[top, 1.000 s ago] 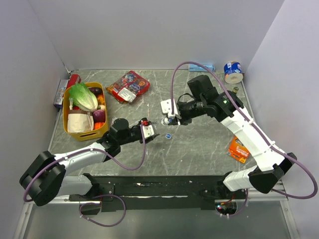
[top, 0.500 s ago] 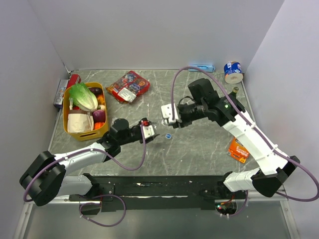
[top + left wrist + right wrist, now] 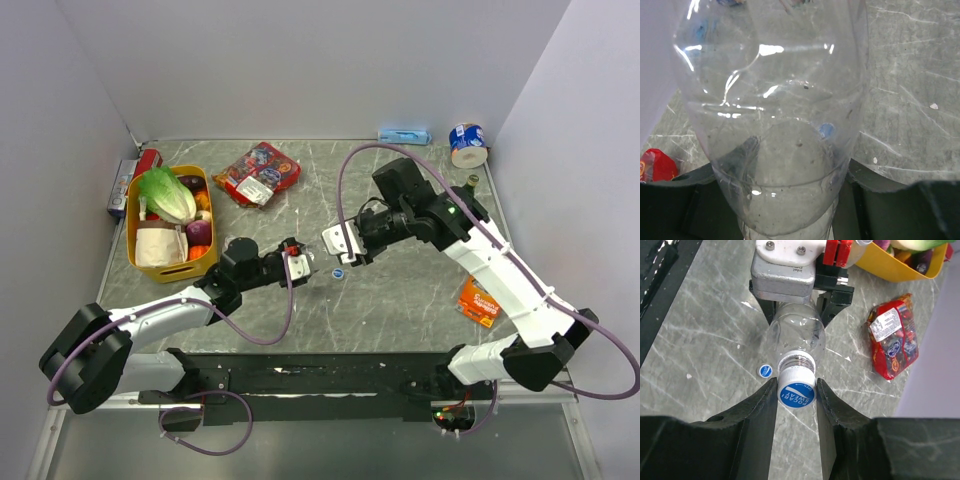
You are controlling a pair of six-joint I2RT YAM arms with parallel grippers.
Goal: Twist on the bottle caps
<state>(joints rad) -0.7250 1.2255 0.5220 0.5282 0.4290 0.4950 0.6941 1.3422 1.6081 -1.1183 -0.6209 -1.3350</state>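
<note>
Pointing its neck to the right, a clear bottle (image 3: 795, 337) is held roughly level near the table's (image 3: 400, 300) middle, its body clamped by the left gripper (image 3: 299, 265). A blue cap (image 3: 796, 394) is pinched by the right gripper (image 3: 795, 388) against the bottle's threaded neck. A second blue cap (image 3: 765, 371) is seen flat on the table just beside it.

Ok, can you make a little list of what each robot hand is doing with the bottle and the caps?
left gripper: shut on the bottle, holding it on its side
right gripper: shut on the blue cap
blue cap: at the bottle's mouth, neck threads showing
spare cap: lying on the table beside the bottle
</note>
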